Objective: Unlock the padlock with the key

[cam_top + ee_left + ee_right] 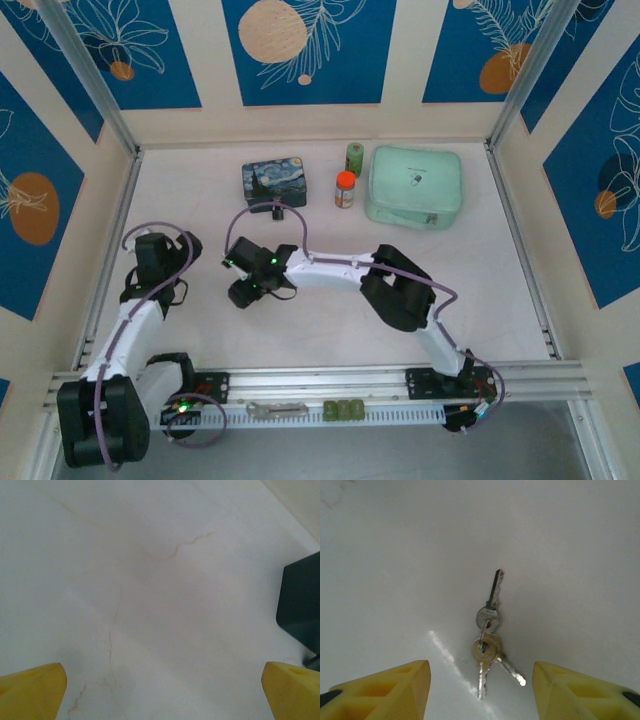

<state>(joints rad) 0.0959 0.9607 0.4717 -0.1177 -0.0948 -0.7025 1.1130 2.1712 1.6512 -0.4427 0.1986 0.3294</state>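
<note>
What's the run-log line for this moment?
step: key pickup, not yet gripped | right gripper: open, straddling key bunch lying flat on table, no contact | left gripper: open, over table

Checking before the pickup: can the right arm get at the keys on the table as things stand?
Probably yes. The bunch of keys lies flat on bare table, right between the right gripper's open yellow fingers, with nothing over or beside it. Lying flat, it may be awkward to pinch.

Shiny metal key [493,596] on a smooth, glossy, faintly veined table [395,555]
</note>
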